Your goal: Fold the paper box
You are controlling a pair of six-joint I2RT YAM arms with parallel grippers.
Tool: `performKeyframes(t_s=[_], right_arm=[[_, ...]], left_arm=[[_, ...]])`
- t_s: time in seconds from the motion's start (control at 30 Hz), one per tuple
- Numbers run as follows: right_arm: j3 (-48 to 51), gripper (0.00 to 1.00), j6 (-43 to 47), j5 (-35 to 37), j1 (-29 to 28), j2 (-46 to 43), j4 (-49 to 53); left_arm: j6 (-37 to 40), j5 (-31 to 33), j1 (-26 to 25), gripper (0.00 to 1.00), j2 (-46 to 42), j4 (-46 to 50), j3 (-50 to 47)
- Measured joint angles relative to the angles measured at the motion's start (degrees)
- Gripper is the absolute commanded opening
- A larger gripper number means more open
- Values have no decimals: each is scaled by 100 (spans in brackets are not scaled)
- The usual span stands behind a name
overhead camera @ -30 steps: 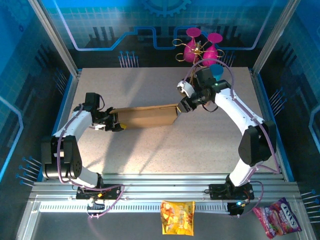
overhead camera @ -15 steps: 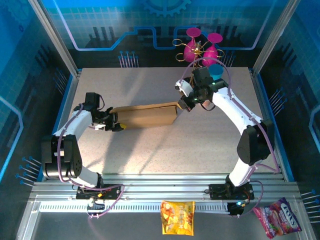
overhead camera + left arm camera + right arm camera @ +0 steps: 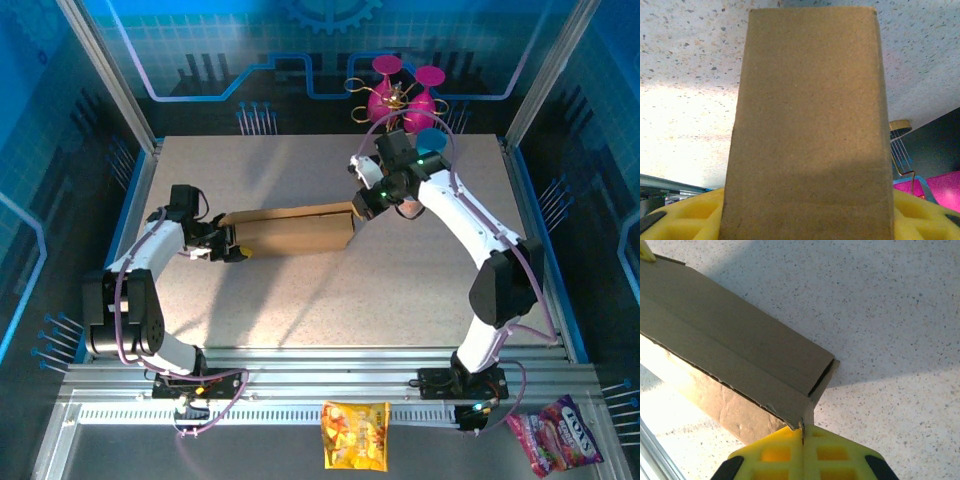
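Note:
The paper box (image 3: 290, 230) is a long brown carton lying across the middle of the table, folded into a rectangular tube. My left gripper (image 3: 232, 245) holds its left end. In the left wrist view the box's brown face (image 3: 807, 125) fills the space between the yellow fingers (image 3: 675, 215). My right gripper (image 3: 360, 208) is at the box's right end. In the right wrist view the yellow fingers (image 3: 770, 455) are pressed together on the corner of the end flap (image 3: 812, 405), and my right gripper (image 3: 803, 435) is shut on it. That end of the box (image 3: 735, 355) gapes slightly.
Two pink goblets (image 3: 400, 95) and a blue cup (image 3: 432, 140) stand at the table's back edge, just behind the right arm. A yellow snack bag (image 3: 355, 435) and a pink one (image 3: 560, 435) lie in front of the arm bases, off the speckled table (image 3: 400, 290).
My right gripper has shut on the box's end flap and drawn a little back and left. The left arm and the box's left end have not moved.

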State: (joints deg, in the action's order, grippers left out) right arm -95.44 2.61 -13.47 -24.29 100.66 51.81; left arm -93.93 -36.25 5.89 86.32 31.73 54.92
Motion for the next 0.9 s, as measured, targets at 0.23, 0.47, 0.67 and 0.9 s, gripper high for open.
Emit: performKeyframes(t_s=[0.23, 0.47, 0.67, 0.9], right_arm=[[-264, 0, -992, 350, -225, 74, 236], [-446, 0, -1753, 649, -417, 160, 396], [-446, 0, -2243, 708, -476, 160, 404], [-177, 0, -2603, 756, -505, 92, -44]], left_arm=[[-15, -2, 24, 24, 33, -70, -7], [-83, -9, 55, 18, 33, -133, -118], [-216, -28, 55, 16, 33, -243, -210], [-323, -22, 72, 16, 46, -240, -216]])
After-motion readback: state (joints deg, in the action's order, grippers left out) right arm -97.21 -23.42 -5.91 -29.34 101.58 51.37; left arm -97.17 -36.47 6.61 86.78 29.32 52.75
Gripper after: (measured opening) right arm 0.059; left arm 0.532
